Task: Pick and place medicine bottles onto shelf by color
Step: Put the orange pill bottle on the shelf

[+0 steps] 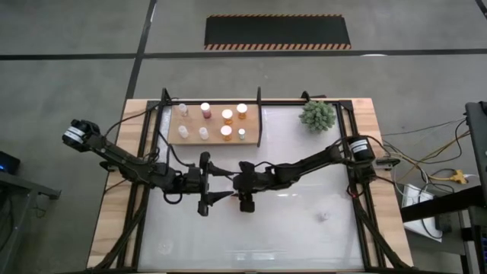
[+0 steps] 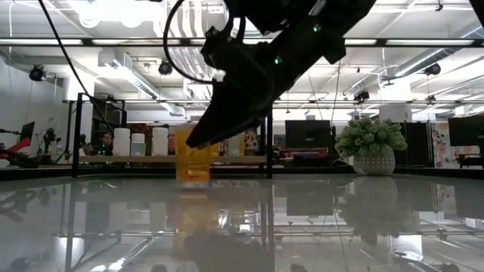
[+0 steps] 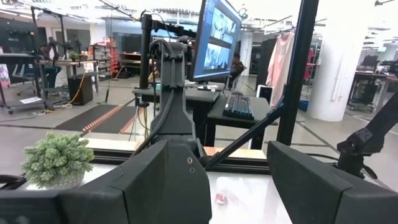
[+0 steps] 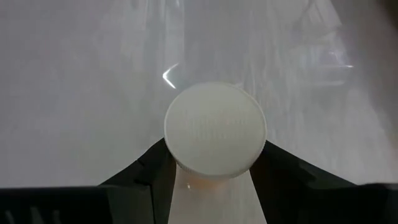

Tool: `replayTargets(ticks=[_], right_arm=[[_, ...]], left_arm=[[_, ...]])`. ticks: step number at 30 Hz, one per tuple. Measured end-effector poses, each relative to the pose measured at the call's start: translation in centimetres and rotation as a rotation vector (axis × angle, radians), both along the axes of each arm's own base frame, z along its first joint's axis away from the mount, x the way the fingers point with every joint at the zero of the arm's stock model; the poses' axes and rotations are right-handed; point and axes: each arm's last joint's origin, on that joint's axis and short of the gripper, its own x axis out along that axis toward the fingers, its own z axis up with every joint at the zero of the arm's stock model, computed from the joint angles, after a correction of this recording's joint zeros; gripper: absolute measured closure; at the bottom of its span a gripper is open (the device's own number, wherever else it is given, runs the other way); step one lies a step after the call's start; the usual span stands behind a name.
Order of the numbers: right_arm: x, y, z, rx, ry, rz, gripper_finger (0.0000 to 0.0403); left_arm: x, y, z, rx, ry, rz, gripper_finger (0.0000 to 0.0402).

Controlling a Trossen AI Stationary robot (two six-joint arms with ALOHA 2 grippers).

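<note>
In the right wrist view, my right gripper is shut on an orange medicine bottle with a white cap. It stands over the middle of the white table. The low view shows this bottle upright below the dark fingers. My left gripper hovers just to the left of it, open, with nothing between its fingers. The wooden shelf at the far left carries several bottles standing on their bases, white, reddish and orange. A small loose thing lies on the table to the right. My right gripper pinches the orange bottle's body just under the cap between its two fingers. The fingers slant down from the table's right side. The bottle sits upright with its cap up. Whether its base touches the table I cannot tell.
A spiky green plant in a pot stands at the far right of the table. Black frame bars run along the table's sides. A small pale thing lies near the front right.
</note>
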Motion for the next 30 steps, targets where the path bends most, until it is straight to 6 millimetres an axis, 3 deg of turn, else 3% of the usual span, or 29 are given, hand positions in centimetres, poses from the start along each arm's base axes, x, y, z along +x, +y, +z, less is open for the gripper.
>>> replayTargets(ticks=[5, 11, 16, 19, 24, 30], right_arm=[[0.1, 0.0, -0.8, -0.01, 0.013, -0.007, 0.0229], [0.0, 0.0, -0.9, -0.021, 0.03, 0.002, 0.0175], [-0.9, -0.2, 1.7, -0.039, 0.018, 0.019, 0.0132], [-2.4, -0.4, 3.3, -0.065, 0.05, 0.039, 0.0119], [-6.4, -0.8, 5.6, -0.074, 0.064, 0.053, 0.0121], [-11.8, -1.6, 6.5, -0.037, -0.026, 0.035, 0.0134]], left_arm=[[0.0, 0.0, 0.0, 0.0, 0.001, 0.002, 0.0146], [-0.1, 0.0, 0.1, -0.001, -0.001, 0.004, 0.0146], [-0.1, 0.1, 0.0, -0.005, 0.001, 0.006, 0.0146], [-0.1, 0.1, -0.1, -0.063, 0.014, 0.008, 0.0146], [0.2, 0.1, -1.5, -0.147, 0.141, 0.067, 0.0146], [1.6, -0.2, -3.4, -0.201, 0.358, 0.151, 0.0146]])
